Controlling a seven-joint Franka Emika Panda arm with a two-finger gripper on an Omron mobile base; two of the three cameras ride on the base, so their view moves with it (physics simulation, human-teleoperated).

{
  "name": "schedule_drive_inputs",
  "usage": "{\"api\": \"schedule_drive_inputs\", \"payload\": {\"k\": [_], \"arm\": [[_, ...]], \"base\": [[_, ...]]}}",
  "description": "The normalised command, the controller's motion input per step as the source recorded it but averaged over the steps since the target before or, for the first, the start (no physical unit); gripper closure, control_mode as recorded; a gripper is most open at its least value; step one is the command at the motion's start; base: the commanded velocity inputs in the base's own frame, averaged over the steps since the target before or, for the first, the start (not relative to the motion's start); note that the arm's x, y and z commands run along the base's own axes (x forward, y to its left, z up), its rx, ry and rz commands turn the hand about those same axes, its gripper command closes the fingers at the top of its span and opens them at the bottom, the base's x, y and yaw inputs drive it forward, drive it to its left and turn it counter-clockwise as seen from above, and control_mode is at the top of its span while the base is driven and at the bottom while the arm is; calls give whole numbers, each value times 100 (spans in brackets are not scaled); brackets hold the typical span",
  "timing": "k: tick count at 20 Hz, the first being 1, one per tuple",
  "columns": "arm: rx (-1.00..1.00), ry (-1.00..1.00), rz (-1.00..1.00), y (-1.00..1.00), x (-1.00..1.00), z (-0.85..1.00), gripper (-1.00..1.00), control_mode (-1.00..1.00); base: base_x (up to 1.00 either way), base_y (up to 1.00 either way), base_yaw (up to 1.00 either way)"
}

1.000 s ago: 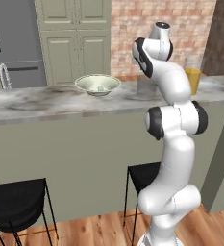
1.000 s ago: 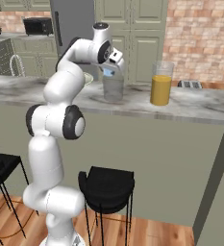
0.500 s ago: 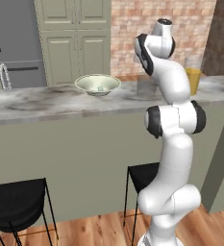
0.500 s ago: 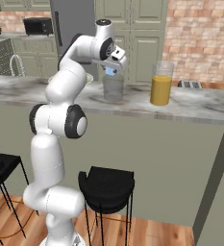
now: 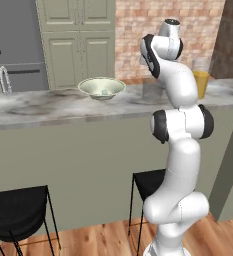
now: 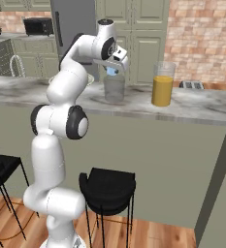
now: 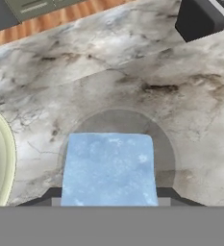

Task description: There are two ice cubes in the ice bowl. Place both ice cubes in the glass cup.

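Pale-blue ice cube point(image 7: 108, 168): held in the end effector, lower centre of the hand view; in the right base view it shows as a small blue block point(image 6: 112, 71) at the upper centre, just above the cup's mouth.
End effector point(image 6: 113, 68): fingers closed on the held cube, pointing down over the glass cup; the tips themselves are mostly hidden behind the cube in the hand view.
Glass cup point(image 6: 114, 87): clear tumbler standing upright on the desk, centre of the right base view, directly below the end effector. In the hand view its round rim point(image 7: 164, 139) rings the cube from behind, so the cube sits over the opening, apart from the glass.
Ice bowl point(image 5: 102, 88): cream-white, upper centre-left of the left base view, on the desk and well apart from the cup. Its rim point(image 7: 6, 158) enters the left edge of the hand view.
Second ice cube point(image 5: 104, 92): a faint pale speck inside the bowl; too small to describe further.
Desk point(image 6: 192, 107): grey-veined marble top carrying bowl, cup and orange glass.
Glass of orange liquid point(image 6: 162, 84): upright, right of the cup, near it but not touching.
Dark appliance point(image 7: 200, 17): upper right corner of the hand view, on the desk.
Stools point(image 6: 107, 185): black, below the desk front.
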Motion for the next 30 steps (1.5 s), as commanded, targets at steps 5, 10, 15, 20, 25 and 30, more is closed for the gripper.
{"api": "schedule_drive_inputs", "payload": {"k": [5, 10, 15, 20, 25, 30], "arm": [[0, 3, 0, -11, 11, 0, 100, -100], [2, 16, 0, -14, 20, 0, 100, -100], [0, 9, 0, -1, 4, 0, 100, -100], [1, 0, 0, 0, 1, 0, 100, -100], [2, 4, 0, 0, 3, -7, 100, -100], [3, 3, 0, 0, 2, -21, 100, -100]], "base": [[0, 0, 0], [0, 0, 0], [0, 0, 0], [0, 0, 0], [0, 0, 0], [0, 0, 0]]}}
